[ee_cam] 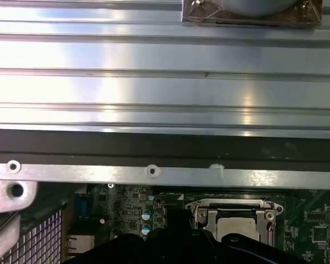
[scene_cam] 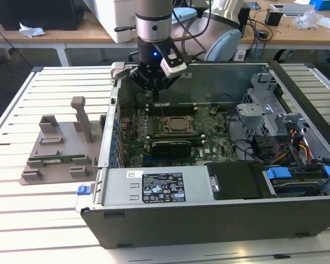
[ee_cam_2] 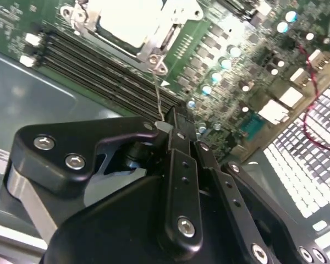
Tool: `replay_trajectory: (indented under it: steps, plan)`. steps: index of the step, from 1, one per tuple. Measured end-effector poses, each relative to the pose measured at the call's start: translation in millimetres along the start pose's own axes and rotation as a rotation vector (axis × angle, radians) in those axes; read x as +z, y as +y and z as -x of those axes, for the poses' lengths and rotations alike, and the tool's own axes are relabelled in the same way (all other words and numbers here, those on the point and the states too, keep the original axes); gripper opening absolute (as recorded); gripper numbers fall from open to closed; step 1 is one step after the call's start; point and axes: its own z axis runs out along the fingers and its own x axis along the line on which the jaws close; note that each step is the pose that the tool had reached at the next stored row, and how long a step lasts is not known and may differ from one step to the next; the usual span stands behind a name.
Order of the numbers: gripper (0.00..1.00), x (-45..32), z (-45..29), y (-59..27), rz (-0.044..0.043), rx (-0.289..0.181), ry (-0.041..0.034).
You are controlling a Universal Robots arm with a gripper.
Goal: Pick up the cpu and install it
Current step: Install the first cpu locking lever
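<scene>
The cpu (scene_cam: 174,124) lies flat in the black socket in the middle of the motherboard, its silvery top ringed by the metal frame (ee_cam: 202,213). Both wrist views show the cpu (ee_cam_2: 126,19) (ee_cam: 237,226) seated there. My gripper (scene_cam: 154,91) hangs over the memory slots just behind the socket, near the case's back wall. Its fingers are shut together in the second wrist view (ee_cam_2: 173,124). A thin wire socket lever (ee_cam_2: 157,91) runs from the frame's corner up to the fingertips. I cannot tell whether it is pinched between them or at most only touching.
The open computer case (scene_cam: 209,217) sits on a slatted white table (scene_cam: 22,220). A power supply (scene_cam: 159,187) lies along the case front, with the drive cage and cables (scene_cam: 280,126) at the exterior view's right. A grey holder (scene_cam: 58,151) with a green memory stick stands at the left.
</scene>
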Motion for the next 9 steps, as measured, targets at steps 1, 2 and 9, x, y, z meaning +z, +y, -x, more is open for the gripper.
replay_trajectory:
  steps: [1,2,9]
  plan:
    - [0.11,0.2,3.2,0.2,0.0000,0.000,0.0002]
    - [0.11,0.4,5.8,0.3,-0.0001,0.000,0.0003]
    - [0.11,1.4,25.7,0.1,0.0000,0.000,0.0022]
